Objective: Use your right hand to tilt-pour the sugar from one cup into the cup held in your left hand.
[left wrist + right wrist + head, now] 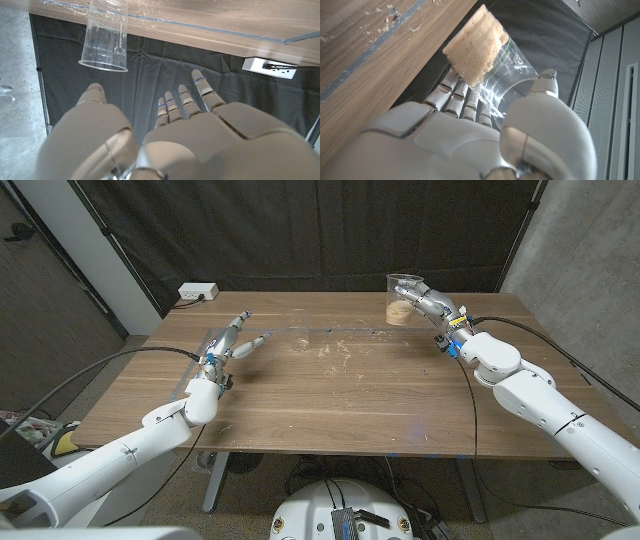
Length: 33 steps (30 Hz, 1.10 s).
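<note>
A wooden table (340, 395) has a clear cup of sugar (403, 298) held upright in the air above its far right part, and an empty clear cup (106, 35) on the left part. Pale scattered grains (325, 352) dust the middle, beside a thin blue tape line (340, 331).

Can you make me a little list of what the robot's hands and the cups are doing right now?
right hand: grips the sugar cup at the table's far right
sugar cup: clear, upright, brown sugar at its bottom
left hand: holds nothing, fingers apart
empty cup: clear, stands on the table just beyond the left hand, not touched
pouring: not started
also there: white power strip at the far left corner
</note>
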Available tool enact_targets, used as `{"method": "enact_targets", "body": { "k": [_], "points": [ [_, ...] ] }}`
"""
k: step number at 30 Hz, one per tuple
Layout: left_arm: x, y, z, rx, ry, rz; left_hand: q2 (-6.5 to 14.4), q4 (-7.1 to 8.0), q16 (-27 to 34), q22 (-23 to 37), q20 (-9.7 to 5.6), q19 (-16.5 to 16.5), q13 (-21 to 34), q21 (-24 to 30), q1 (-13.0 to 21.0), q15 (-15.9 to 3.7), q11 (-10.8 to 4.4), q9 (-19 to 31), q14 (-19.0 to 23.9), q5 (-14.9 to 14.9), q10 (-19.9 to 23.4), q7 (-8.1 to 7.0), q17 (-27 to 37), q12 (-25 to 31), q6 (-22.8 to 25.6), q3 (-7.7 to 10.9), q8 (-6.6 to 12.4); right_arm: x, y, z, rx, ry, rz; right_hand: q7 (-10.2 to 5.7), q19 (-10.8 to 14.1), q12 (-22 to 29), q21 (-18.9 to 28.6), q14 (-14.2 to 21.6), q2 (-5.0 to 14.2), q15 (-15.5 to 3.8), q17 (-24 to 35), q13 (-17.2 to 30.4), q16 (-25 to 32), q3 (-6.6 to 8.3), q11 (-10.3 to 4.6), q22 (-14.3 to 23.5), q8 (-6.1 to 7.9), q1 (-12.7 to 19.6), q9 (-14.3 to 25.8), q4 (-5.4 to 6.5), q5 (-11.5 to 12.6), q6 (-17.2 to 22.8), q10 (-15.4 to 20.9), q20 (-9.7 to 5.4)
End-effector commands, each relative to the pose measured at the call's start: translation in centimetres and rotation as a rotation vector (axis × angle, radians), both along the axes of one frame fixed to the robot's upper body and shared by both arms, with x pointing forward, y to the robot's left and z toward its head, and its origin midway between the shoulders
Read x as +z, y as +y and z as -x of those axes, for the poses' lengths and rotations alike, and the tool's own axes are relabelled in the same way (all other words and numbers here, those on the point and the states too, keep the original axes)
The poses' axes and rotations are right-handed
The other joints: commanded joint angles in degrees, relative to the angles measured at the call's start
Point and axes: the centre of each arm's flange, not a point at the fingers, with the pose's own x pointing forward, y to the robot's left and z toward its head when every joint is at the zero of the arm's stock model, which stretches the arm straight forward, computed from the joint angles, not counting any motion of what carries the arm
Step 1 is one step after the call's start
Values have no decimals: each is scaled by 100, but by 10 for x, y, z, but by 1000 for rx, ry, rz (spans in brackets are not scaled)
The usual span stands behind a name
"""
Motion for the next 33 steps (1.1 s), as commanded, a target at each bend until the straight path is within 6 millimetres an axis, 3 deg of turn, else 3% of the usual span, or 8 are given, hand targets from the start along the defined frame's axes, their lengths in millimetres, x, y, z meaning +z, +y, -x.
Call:
{"method": "enact_targets", "body": {
  "k": [1, 5, 12, 18, 33],
  "points": [
    [-19, 0, -18, -73, -70, 14, -127, -1, -13, -9, -13, -46, 40, -51, -76, 4, 55, 46, -106, 78, -174, 38, 32, -6, -231, -102, -40, 3, 3, 7, -5, -7, 17, -13, -24, 32, 45, 56, 49, -873, 0, 24, -41, 2, -8, 9, 50, 36, 21, 31, -25, 21, 38, -330],
    [-23, -2, -26, -98, -66, 31, -252, -23, -8, -20, -30, -17, 62, -86, -119, 75, 168, 75, -194, 127, -300, 226, 47, 8, -405, -227, -41, 2, 3, 9, -6, -7, 13, -10, -18, 39, 53, 75, 53, -874, -2, 34, -42, 4, 2, 8, 55, 39, 26, 32, -33, 30, 68, -333],
    [-23, -7, -35, -132, -68, 44, -395, -83, 9, -38, -81, -36, 79, -162, -155, 175, 297, 90, -266, 168, -422, 411, 49, 25, -543, -438, -32, -1, 2, 13, -10, -7, 17, -8, -10, 38, 70, 99, 65, -878, -5, 54, -48, 11, 0, 6, 59, 48, 35, 32, -52, 36, 93, -337],
    [-22, -13, -47, -147, -65, 51, -410, -155, 54, -52, -324, -29, 89, -228, -145, 280, 404, 94, -226, 205, -362, 551, 46, 96, -460, -617, 36, -4, 0, 17, -14, -10, 15, -13, -6, 34, 82, 102, 72, -856, -6, 71, -57, 16, 8, 4, 63, 51, 42, 34, -65, 43, 101, -334],
    [-9, -30, -78, -194, -30, 26, -383, -242, 99, -56, -423, 9, 105, -289, -96, 316, 412, 96, -150, 257, -248, 583, 44, 185, -320, -794, 108, -9, 2, 26, -31, -16, 5, -24, -20, 20, 101, 109, 86, -872, -5, 106, -75, 21, 19, -1, 67, 43, 53, 44, -94, 59, 117, -331]
  ]
}}
